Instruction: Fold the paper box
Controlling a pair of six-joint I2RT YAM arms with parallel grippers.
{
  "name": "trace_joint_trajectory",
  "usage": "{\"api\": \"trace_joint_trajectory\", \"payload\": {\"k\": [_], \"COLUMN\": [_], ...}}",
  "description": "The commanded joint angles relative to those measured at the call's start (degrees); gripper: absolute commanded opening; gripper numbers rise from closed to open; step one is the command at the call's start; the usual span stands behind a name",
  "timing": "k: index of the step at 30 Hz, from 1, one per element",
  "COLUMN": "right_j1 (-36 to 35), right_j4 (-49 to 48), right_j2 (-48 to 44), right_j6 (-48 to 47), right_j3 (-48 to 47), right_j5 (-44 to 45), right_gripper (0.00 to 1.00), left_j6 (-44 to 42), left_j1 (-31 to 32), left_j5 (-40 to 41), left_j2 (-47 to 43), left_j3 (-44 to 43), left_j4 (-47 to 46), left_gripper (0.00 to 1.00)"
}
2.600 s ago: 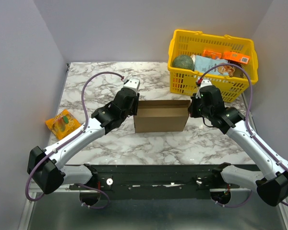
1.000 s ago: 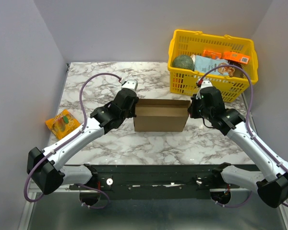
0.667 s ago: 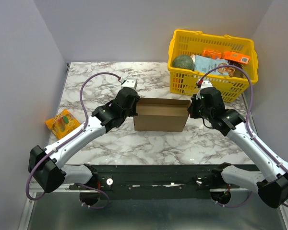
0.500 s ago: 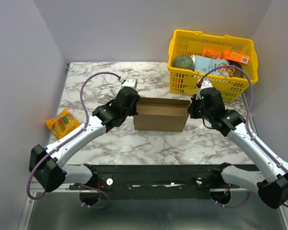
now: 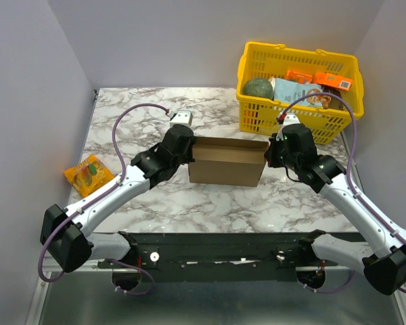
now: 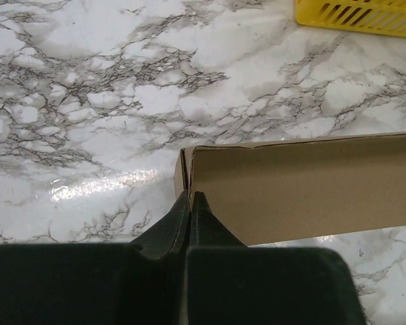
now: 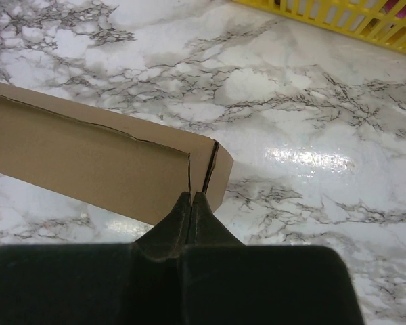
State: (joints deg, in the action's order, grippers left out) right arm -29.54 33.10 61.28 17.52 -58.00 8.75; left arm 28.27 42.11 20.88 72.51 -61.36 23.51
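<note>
The cardboard box (image 5: 227, 162) is sitting open side up in the middle of the marble table (image 5: 135, 115), long side facing the arms, with one arm at each short end. It's already a shallow rectangular box, walls standing up.

The left gripper (image 6: 190, 198) is down on the box's left end. In the left wrist view its two black fingers are squeezed together right on the top edge of that end wall. No gap between them that I can see, so it looks clamped on the cardboard, though the tips cover the exact contact spot.

Same deal for the right gripper (image 7: 191, 198). Its fingers are pinched together on the right end wall, right at the seam where the inner layer meets the folded-over outer layer. That corner shows a dark slit between the two layers.

The yellow basket (image 5: 254, 122) sits at the back right of the table, near the box but not touching it, and it holds a round green thing (image 5: 258, 88) and some packets. An orange snack packet (image 5: 88, 172) lies way off by the left edge.
</note>
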Motion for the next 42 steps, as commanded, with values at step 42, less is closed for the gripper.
{"api": "trace_joint_trajectory", "payload": {"k": [42], "right_j1": [-0.52], "right_j4": [5.22], "right_j2": [0.07], "right_j6": [0.32], "right_j3": [2.01], "right_j5": [-0.05], "right_gripper": [0.01], "left_j6": [2.76], "left_j1": [3.07], "left_j5": [-0.32], "left_j2": [-3.70], "left_j3": [11.01], "left_j4": [-3.38], "left_gripper": [0.29]}}
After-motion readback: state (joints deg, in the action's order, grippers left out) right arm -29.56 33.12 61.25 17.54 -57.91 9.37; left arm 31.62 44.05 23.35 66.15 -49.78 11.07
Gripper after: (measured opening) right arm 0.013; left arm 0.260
